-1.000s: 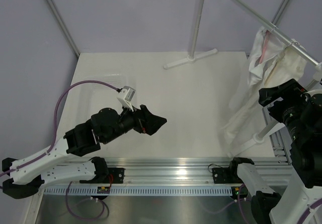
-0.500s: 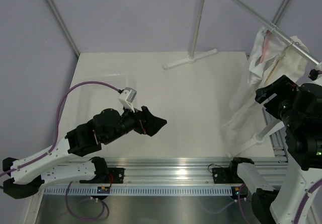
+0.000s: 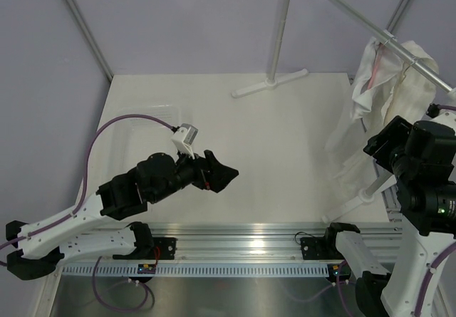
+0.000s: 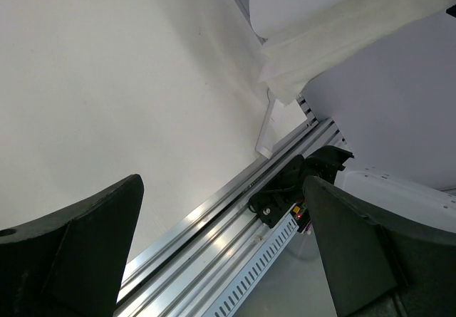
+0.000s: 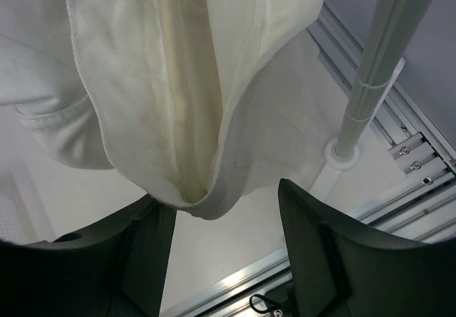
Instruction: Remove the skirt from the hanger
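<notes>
White table (image 3: 214, 117), lilac walls, metal clothes rack standing on the table's right half.

1. Rack rail (image 3: 356, 19): slopes across the far right corner, carried on upright poles.
2. Skirt (image 3: 379, 82): cream-white cloth, hanging bunched from the rail at the far right, its lower folds trailing toward the table edge.
3. Right gripper (image 5: 221, 214): raised under the skirt beside a rack pole (image 5: 377, 60). Jaws partly apart, the lowest fold of the hem dipping between the two fingers. The right-hand finger (image 5: 313, 246) stands clear of the cloth, so nothing is clamped.
4. Left gripper (image 3: 224, 173): over the table's near middle, well apart from the skirt, jaws spread to their widest, holding nothing.
5. Aluminium rail (image 3: 235, 233): along the near edge, carrying both arm bases.
</notes>
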{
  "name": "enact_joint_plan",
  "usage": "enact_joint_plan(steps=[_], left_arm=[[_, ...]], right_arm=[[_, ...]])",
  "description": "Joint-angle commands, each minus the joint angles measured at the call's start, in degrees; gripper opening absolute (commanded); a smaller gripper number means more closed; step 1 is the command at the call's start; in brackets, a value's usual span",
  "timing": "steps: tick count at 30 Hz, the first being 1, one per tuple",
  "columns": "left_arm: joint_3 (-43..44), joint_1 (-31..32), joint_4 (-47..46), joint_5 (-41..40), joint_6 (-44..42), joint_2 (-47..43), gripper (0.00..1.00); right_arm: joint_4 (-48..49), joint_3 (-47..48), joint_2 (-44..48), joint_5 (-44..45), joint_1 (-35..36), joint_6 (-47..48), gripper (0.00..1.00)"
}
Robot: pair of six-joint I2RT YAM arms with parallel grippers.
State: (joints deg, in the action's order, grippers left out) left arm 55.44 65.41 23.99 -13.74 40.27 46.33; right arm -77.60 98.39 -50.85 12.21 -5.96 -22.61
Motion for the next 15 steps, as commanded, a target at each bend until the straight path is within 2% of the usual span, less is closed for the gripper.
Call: enact_joint_plan(steps=[1,9,15], left_arm=[[0.02,0.25,-2.98,-0.77,-1.07,0.43,0.99],[-0.42,0.25,-4.04,0.02,-0.81,1.31,0.99],[-0.42,0.25,-4.3,0.82,-0.54,2.1,0.99]], right_arm=[[3.86,-1.35,1.01,3.34,-0.2,3.8,0.66],[10.8,-4.26,3.56,3.61,-0.2,7.84,0.65],[12.83,-2.51,2.07,4.05,-0.2,8.55,0.65]])
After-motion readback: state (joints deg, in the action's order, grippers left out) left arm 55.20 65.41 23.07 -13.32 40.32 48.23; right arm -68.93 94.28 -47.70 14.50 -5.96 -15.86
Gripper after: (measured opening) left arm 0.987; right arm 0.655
